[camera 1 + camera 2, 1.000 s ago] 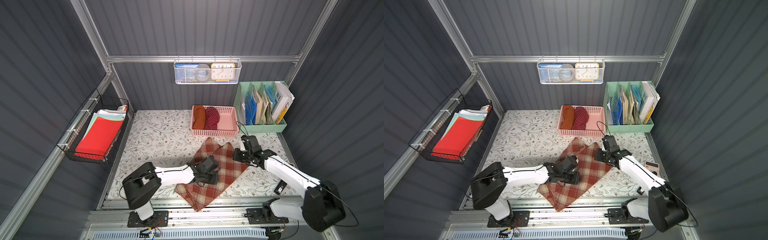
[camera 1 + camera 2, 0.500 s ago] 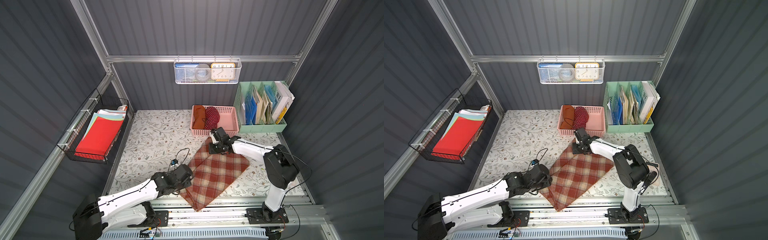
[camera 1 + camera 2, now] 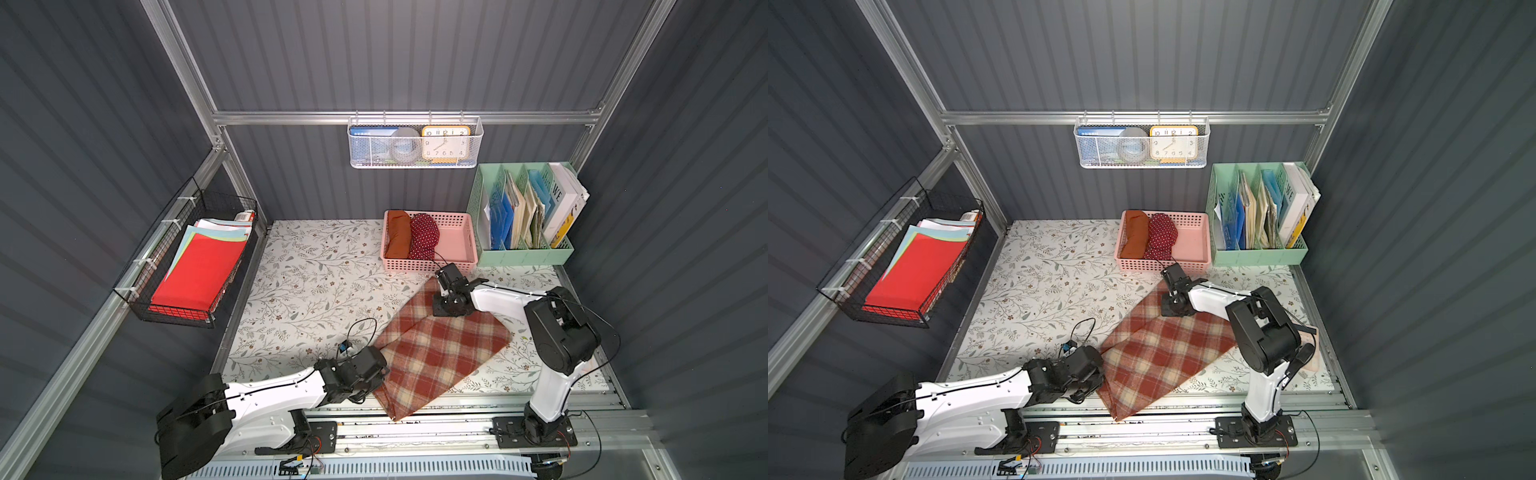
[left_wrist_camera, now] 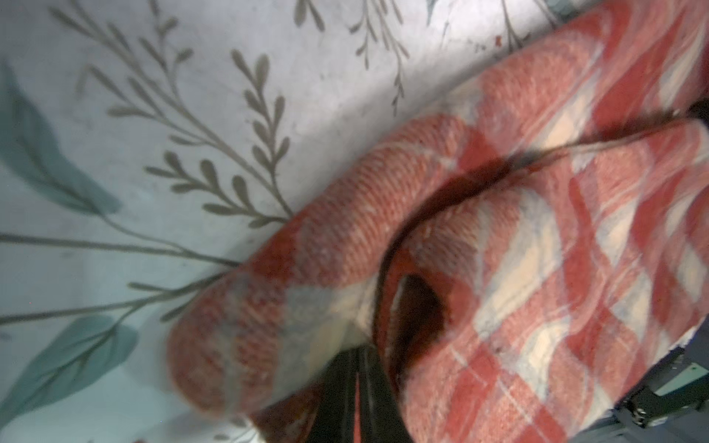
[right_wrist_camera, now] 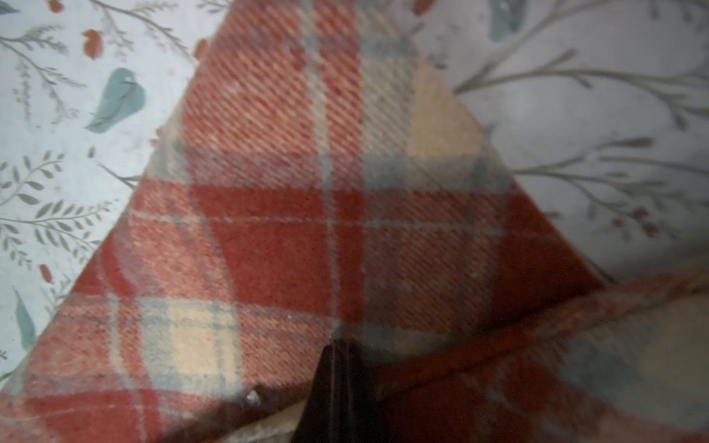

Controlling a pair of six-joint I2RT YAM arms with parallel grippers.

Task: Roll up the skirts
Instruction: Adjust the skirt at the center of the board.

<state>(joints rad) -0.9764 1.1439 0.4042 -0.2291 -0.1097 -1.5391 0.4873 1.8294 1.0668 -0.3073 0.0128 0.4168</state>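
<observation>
Left claw (image 4: 356,370) clenched on plaid skirt (image 3: 440,357) | right claw (image 5: 337,368) likewise | pink basket (image 3: 455,245): orange skirt (image 3: 397,235), dotted skirt (image 3: 424,237)

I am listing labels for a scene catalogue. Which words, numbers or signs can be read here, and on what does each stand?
"10 11 12 1 2 3 4 5 6 7 8 9": dial of the clock in the white mesh basket.
"WE": white book in the green file rack.
Print on the blue box in that basket: too small to read.
</observation>
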